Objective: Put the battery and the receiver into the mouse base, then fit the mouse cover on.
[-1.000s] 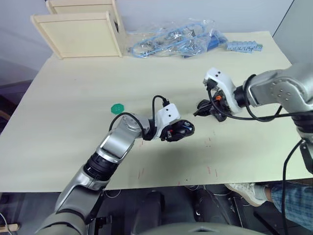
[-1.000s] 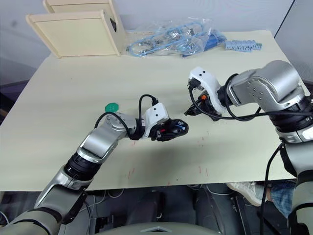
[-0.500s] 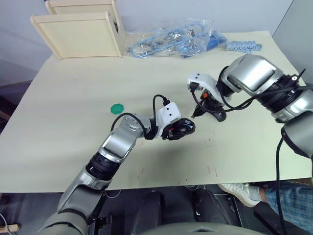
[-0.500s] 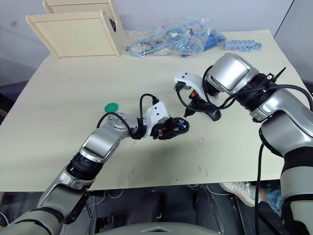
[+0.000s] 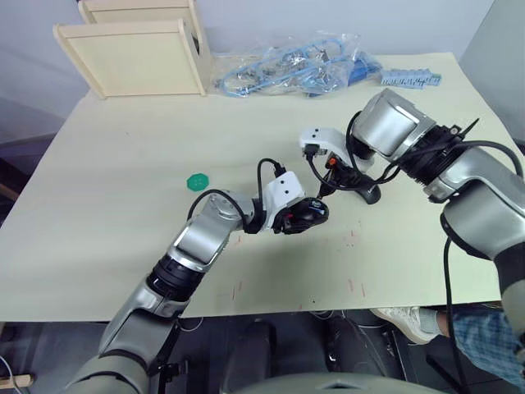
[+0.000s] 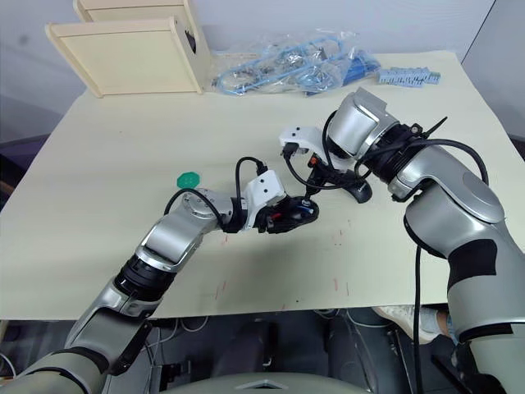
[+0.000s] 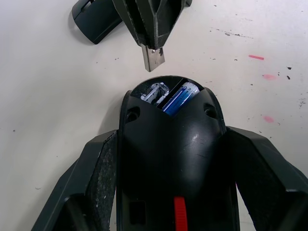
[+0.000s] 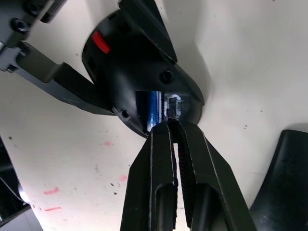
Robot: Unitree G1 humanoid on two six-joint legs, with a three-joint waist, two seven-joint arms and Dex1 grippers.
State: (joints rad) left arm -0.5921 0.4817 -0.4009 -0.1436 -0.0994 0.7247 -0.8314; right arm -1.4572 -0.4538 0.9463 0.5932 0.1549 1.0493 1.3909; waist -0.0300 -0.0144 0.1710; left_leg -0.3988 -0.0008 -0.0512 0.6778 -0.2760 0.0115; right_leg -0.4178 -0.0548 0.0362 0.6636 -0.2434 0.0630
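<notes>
While the left gripper (image 5: 305, 218) clamps the mouse base (image 5: 310, 216) just above the table (image 5: 123, 205) near its middle, the eye views show the right gripper (image 5: 321, 190) w/ tips pinched together, poised at the base's far end, the mouse cover (image 5: 367, 194) lying on the table just beyond it and a green disc (image 5: 197, 180) well off to the left. In the L wrist view, both fingers (image 7: 96, 178) press the base's sides, the battery (image 7: 180, 96) sits in the open compartment, and the receiver (image 7: 153, 58), held in the right gripper's closed tips, hangs just short of that opening. In the R wrist view, the closed fingers (image 8: 161, 159) hold the receiver right at the compartment's edge beside the battery's blue stripe, w/ the cover at the frame corner.
</notes>
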